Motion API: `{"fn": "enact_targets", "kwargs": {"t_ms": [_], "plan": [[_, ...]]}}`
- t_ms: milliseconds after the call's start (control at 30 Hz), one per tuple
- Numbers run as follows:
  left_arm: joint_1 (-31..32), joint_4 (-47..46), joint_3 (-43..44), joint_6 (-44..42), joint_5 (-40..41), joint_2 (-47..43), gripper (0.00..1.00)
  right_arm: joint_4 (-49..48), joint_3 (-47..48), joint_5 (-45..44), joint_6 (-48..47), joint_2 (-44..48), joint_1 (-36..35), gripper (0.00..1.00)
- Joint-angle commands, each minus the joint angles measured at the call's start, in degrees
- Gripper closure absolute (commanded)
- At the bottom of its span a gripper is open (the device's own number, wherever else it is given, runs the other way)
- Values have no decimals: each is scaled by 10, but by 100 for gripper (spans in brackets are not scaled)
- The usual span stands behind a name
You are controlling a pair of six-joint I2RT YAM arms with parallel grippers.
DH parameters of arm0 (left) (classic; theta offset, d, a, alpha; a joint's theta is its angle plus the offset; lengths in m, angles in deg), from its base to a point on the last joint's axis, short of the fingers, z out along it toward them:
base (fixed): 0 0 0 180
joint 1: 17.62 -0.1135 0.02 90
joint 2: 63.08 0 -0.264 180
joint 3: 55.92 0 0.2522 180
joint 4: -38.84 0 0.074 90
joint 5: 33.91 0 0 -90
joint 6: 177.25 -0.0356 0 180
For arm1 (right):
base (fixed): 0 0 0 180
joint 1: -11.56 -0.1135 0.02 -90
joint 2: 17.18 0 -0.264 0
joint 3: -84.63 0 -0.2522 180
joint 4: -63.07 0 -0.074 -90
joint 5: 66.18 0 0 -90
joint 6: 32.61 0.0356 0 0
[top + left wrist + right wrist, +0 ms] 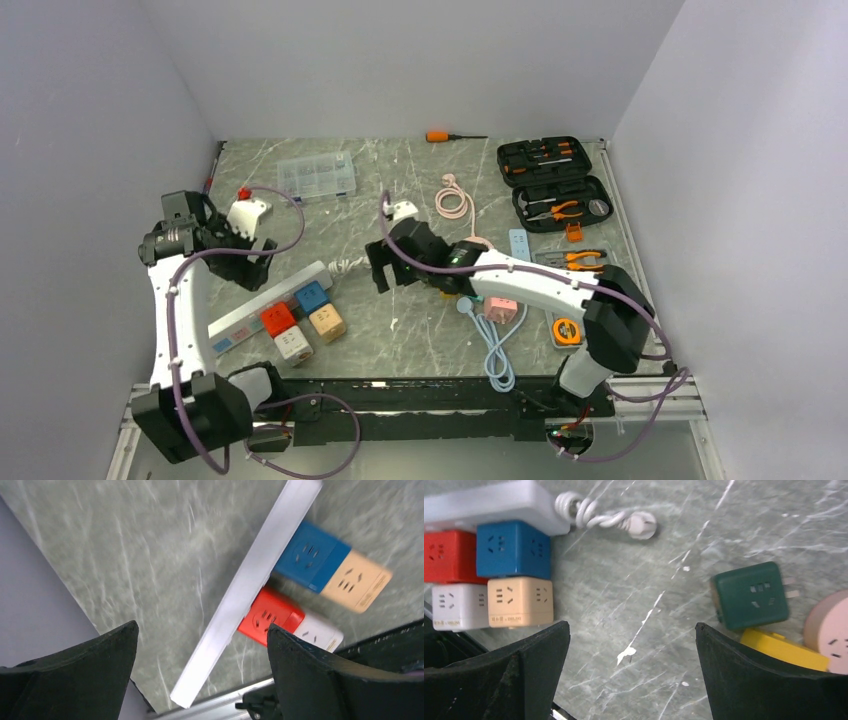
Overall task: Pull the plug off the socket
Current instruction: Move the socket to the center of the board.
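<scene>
My left tool (202, 632) and right tool (631, 630) both hang wide open, holding nothing. The white power strip (489, 505) lies on the worktop (400, 340) with a blue cube (514, 549) and a red cube (451, 555) plugged into its side. I should pin the strip with one tool and pull a cube straight off.

The grey-green marbled table (400, 330) carries a white power strip (262, 302) at the left front with red, blue, white and beige cube adapters (311, 296) packed beside it, a clear compartment box (317, 176) and an orange screwdriver (445, 136) further back, and an open black tool case (555, 180) at the back right.
</scene>
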Motion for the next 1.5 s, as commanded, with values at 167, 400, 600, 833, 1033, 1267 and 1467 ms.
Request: {"fn": "enact_targets", "kwargs": {"t_ms": [167,400,600,833,1033,1267,1467], "plan": [[-86,33,-112,-157,-7,-11,1,4,34,-15,-38,-53,-57,3],[-142,7,-171,-226,46,-6,1,7,54,-19,-55,-85,-77,3],[-173,14,-205,-269,67,10,1,4,47,-30,-58,-90,-81,3],[-173,-50,-264,-255,99,36,21,3,32,-46,-58,-85,-81,4],[-172,-70,-267,-236,80,56,50,-6,4,-57,-57,-68,-80,8],[-87,-78,-240,-145,39,42,92,2,-30,-78,-44,-53,-73,14],[-8,-119,-240,-72,43,19,100,-1,-102,-96,-13,-4,-60,16]]}}
